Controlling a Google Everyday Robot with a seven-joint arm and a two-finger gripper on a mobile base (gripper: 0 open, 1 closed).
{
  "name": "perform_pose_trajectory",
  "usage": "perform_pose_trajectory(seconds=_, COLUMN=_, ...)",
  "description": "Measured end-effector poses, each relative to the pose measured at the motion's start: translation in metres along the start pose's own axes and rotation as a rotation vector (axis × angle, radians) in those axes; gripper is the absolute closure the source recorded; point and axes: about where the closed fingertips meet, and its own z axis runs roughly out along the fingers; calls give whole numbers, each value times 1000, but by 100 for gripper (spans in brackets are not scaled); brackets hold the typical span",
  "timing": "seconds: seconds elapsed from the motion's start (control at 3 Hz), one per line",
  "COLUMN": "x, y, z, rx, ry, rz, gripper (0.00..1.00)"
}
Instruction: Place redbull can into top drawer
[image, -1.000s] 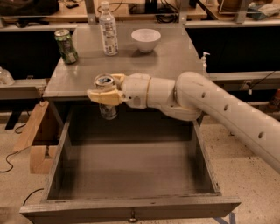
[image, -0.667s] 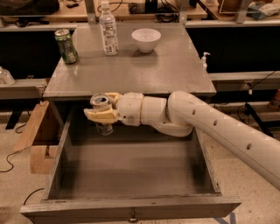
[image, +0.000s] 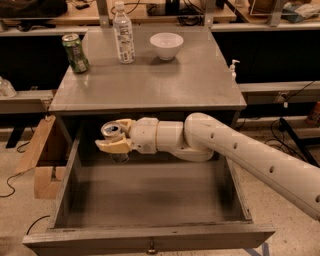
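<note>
— Lower than before, the cream two-finger gripper (image: 103, 136) has dropped into the wide shallow grey top drawer (image: 150, 234).
— Holding what?
— It is clamped on the slim silver-grey redbull can (image: 112, 131), upright, at the drawer's ten o'clock corner. The can's print is unreadable.

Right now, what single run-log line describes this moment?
phase: placing | gripper: shut on redbull can, at back-left of top drawer | drawer: open | can: upright, not yet released
</note>
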Motion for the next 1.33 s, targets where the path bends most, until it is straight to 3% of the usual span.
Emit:
perform_pose_trajectory(seconds=0.33, x=27, y=12, z=2, rx=14, ry=-20, rz=61, gripper=100)
perform_pose_trajectory(seconds=0.67, x=61, y=34, z=11, rx=4, ry=1, rz=118, gripper=100)
perform_pose_trajectory(seconds=1.0, x=84, y=50, z=23, rx=-21, ry=19, rz=115, gripper=100)
perform_pose_trajectory(seconds=1.33, x=99, y=56, z=36, rx=-51, ry=-7, rz=57, gripper=100)
